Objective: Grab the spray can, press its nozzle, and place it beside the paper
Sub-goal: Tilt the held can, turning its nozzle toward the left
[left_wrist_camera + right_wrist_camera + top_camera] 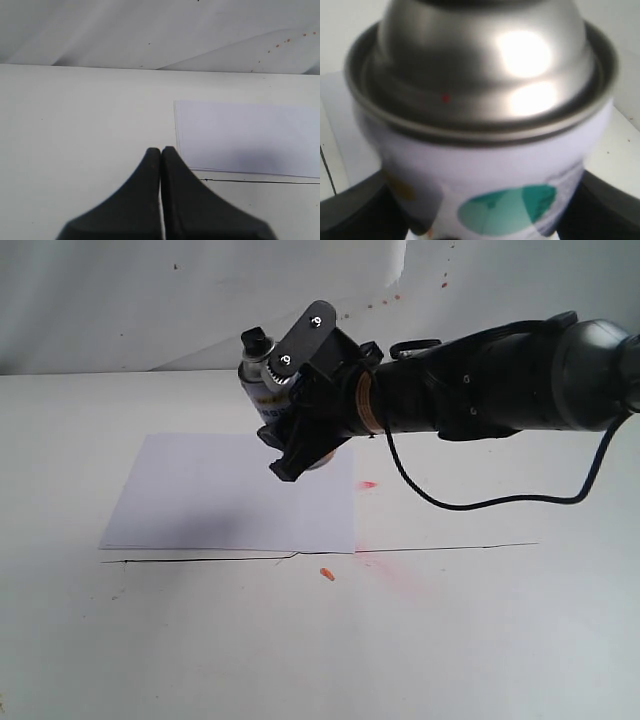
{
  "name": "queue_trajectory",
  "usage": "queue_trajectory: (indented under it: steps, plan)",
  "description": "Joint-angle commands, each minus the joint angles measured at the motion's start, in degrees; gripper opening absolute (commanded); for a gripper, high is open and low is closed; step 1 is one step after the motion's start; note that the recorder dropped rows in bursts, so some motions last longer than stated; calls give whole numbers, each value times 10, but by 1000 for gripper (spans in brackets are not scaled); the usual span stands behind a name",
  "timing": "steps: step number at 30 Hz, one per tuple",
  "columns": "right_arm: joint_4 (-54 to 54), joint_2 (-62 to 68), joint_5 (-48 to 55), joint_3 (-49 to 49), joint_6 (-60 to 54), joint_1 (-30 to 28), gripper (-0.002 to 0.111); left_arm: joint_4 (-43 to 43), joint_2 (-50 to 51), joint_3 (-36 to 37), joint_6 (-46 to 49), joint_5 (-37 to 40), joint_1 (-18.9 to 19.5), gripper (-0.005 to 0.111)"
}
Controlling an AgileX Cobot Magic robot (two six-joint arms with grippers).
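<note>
two claws, one can in the air

one small silver-white metal spray can (260, 380) with a yellow label band is clamped between the fingers of the right claw (300, 400), which has closed on its body from both sides. the can is held clear of the white worktop (450, 640), and in the exterior view it shows against the far right corner of the flat white rectangular sheet of paper (220, 495). its small black plastic nozzle (254, 337) points up and away from the arm, and nothing touches it. much of the can's lower half is hidden behind the black claw. the right wrist view shows the can very close and blurred: the silver domed rim, the white body below it, a green dot and an orange one, with a dark finger on either side.

a soft grey shadow lies across the middle of the paper. a thin dark line (200, 559) runs along the worktop just beside the sheet's near edge. a red smear (367, 484) marks the worktop close to the paper's right edge, and a small orange fleck (326, 573) lies near the sheet's near right corner. a black cable (480, 502) droops from the right arm.

the left claw (161, 152) is pressed together with nothing between its fingers, over bare worktop near one corner of the paper.
</note>
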Motion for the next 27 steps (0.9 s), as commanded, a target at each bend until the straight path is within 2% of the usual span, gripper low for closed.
queue_trajectory:
  steps: [1,10,16,24,27]
  plan:
    - [118,-8,-7,-8,-130,-6,0,0,-2,3,-2,-4,-3,0]
    - [379,11,49,-8,-437,-6,0,0,-2,3,-2,-4,-3,0]
    - [457,10,117,-8,-566,-6,0,0,-2,3,-2,-4,-3,0]
    - [552,8,179,-8,-672,1,0,0,-2,3,-2,-4,-3,0]
    - [612,2,226,-8,-765,15,0,0,-2,3,-2,-4,-3,0]
